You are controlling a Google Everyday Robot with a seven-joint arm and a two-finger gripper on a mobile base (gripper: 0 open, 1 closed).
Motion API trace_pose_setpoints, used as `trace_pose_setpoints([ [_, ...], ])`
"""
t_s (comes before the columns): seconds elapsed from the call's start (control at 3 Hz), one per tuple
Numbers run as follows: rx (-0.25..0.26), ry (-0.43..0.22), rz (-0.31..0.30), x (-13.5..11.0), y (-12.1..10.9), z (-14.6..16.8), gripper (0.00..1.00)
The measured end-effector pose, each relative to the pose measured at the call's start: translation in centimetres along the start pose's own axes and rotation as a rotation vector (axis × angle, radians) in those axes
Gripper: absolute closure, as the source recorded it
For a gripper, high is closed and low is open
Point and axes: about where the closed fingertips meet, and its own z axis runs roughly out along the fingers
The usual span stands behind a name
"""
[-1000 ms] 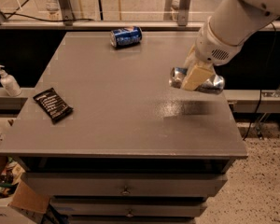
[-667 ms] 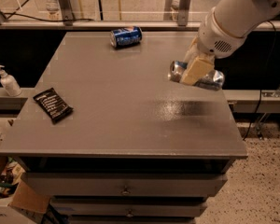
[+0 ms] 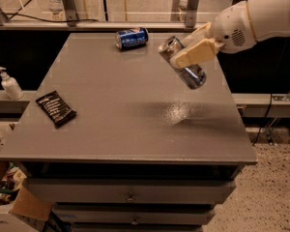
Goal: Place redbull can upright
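redbull can (image 3: 194, 76) is in the air over the right rear of the surface (image 3: 111, 100), tilted with its silver top up-left, not touching down. hand (image 3: 187, 54) is clenched around its middle. blue soda can (image 3: 132, 37) lies on its side near the rear edge, black packet (image 3: 56, 109) near the left edge.

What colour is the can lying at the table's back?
Soda can: dark blue, in the camera view. The claw, right of it, holds the redbull can.

Cream tool (image 3: 184, 51) above the grey table (image 3: 111, 110) clasps the silver redbull can (image 3: 194, 76); soda can (image 3: 132, 37) blue, packet (image 3: 56, 108) black.
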Motion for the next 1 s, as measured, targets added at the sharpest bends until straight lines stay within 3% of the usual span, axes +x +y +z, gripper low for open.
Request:
trace_pose_setpoints([
  [0.33,-0.027,-0.148,0.058,-1.4,0.2,-0.2,1.0],
  [0.67,-0.026,-0.144,0.056,-1.3,0.2,-0.2,1.0],
  [1.0,0.017,-0.031,0.011,0.0,0.1,0.4,1.0],
])
